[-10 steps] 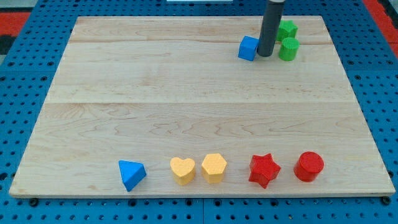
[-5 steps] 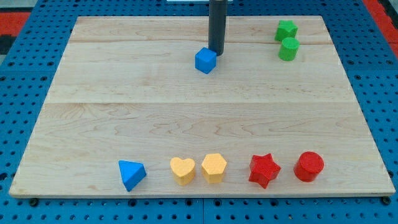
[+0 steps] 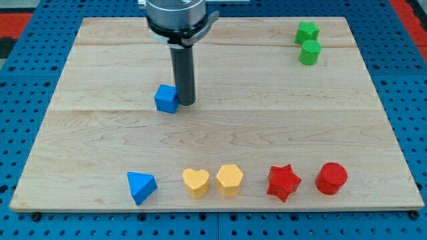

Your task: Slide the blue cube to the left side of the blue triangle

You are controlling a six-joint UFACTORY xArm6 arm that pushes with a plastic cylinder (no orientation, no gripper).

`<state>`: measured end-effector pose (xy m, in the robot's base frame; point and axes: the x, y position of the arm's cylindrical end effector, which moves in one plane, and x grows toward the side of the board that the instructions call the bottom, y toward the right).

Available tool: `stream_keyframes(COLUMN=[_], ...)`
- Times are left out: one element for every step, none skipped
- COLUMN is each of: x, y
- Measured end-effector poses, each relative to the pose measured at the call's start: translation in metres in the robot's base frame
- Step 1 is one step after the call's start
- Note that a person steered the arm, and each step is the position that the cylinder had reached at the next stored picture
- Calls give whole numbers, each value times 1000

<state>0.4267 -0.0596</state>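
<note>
The blue cube (image 3: 166,99) sits on the wooden board (image 3: 100,133) left of centre, in its upper half. My tip (image 3: 186,103) touches the cube's right side. The blue triangle (image 3: 141,187) lies near the board's bottom edge, below and slightly left of the cube, well apart from it.
Along the bottom edge, right of the triangle, stand a yellow heart (image 3: 195,182), a yellow hexagon (image 3: 229,179), a red star (image 3: 283,182) and a red cylinder (image 3: 331,178). A green star (image 3: 307,31) and a green cylinder (image 3: 309,53) stand at the top right.
My tip has pushed the blue cube from the top right, beside the green blocks, down and to the left across the board. The other blocks have not moved.
</note>
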Motion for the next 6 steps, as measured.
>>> stream_keyframes(x=[-17,-18,-18,-18,-18,-18], y=[-12,-34,-70,-95,-124,-153])
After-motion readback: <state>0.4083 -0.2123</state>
